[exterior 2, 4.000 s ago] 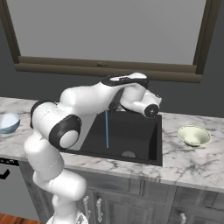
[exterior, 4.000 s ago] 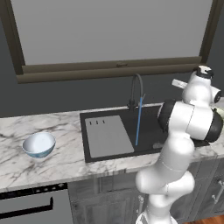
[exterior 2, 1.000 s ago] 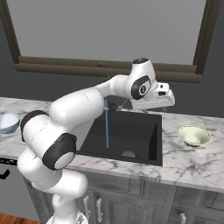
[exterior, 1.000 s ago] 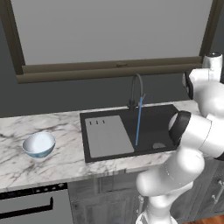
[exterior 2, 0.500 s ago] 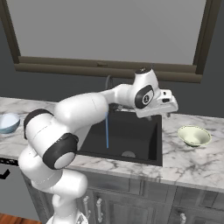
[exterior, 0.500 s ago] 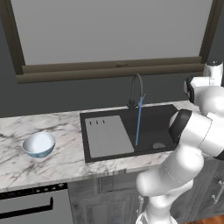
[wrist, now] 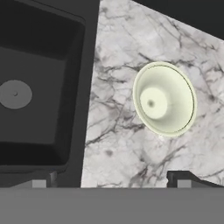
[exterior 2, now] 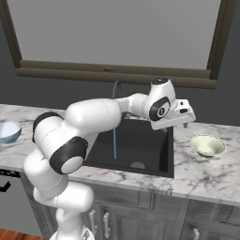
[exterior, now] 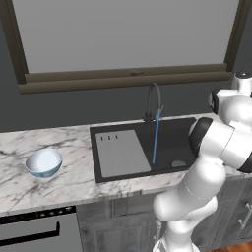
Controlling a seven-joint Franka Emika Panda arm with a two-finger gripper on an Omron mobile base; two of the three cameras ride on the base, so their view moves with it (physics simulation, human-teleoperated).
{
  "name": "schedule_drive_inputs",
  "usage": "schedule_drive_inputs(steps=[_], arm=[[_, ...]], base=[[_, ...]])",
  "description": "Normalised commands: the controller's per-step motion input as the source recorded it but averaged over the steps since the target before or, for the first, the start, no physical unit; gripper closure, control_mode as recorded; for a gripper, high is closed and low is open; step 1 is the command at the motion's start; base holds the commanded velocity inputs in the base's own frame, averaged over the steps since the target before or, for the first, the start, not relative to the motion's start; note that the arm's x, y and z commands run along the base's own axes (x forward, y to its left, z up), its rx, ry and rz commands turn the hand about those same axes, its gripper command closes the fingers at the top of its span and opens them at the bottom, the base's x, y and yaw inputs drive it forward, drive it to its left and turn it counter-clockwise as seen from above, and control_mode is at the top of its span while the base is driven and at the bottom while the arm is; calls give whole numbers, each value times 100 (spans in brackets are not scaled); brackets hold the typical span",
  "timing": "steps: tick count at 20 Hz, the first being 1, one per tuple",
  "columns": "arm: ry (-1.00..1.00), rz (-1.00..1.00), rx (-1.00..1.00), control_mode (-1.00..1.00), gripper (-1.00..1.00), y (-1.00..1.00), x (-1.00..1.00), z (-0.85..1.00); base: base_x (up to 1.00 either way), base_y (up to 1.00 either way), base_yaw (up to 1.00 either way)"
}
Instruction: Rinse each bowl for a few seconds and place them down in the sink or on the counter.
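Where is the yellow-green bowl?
The yellow-green bowl sits upright on the counter, right of the sink in the right base view.

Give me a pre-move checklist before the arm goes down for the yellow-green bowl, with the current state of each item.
1. Gripper open, nothing between its fingers: ok.
2. Yellow-green bowl upright on the counter right of the sink, rim clear of other things: ok.
3. Fingers lined up over the bowl: not ok; in the hand view the bowl sits up and to the right of them.
4. Water running from the faucet for the rinse: ok, a blue stream falls into the basin.
5. Blue bowl out of the way, on the counter left of the sink: ok.
6. Height left above the bowl: cannot tell.
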Motion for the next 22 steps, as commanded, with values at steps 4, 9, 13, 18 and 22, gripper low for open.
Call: schedule_drive_inputs(steps=[4,9,13,18,22], arm=[[0,8,0,-100,-100,-16,9,-16],[0,8,0,-100,-100,-19,6,-20],[0,8,0,-100,-100,-12,6,-18],[0,7,0,-100,-100,-20,8,-13],[1,5,-1,-100,-100,-12,2,-15]], base=[[0,0,0],[0,0,0],[0,0,0],[0,0,0],[0,0,0]])
